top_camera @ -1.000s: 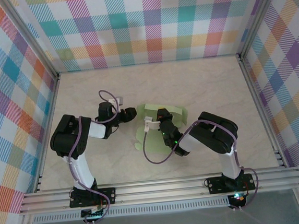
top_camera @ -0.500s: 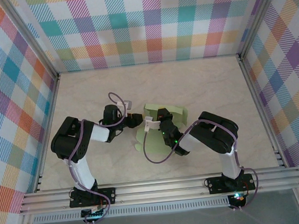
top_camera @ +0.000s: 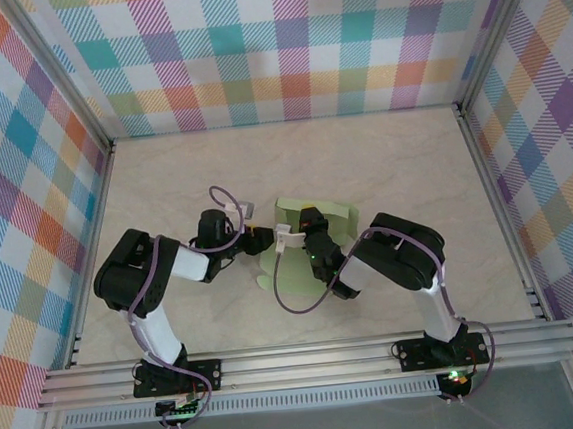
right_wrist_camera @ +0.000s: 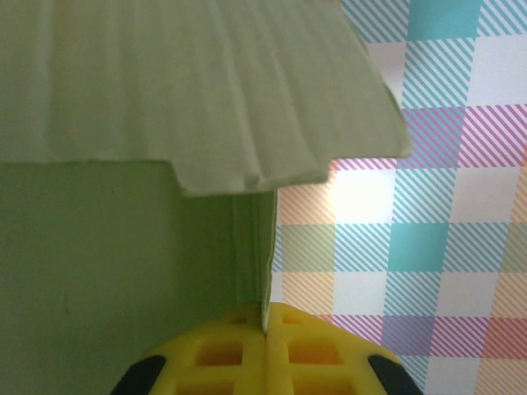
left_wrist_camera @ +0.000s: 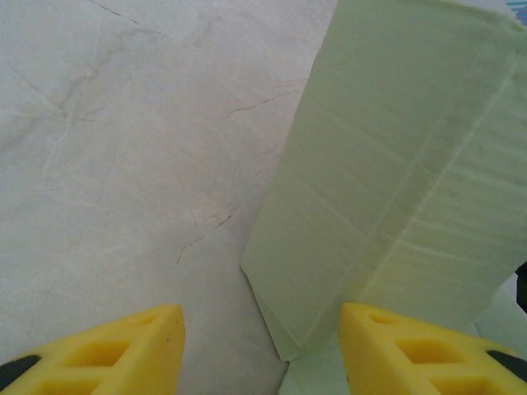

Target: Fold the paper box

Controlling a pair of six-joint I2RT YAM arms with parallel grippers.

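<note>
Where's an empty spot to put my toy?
The far table strip, between the paper box and back checked wall, is bare. So is the right side, between the right arm and the rail. The middle is crowded: jaws of the left arm and right arm meet at the box.

Table w/ paper box, prob. touching.

Paper box middle beneath right gripper; its edges visible in wrist views.
</note>
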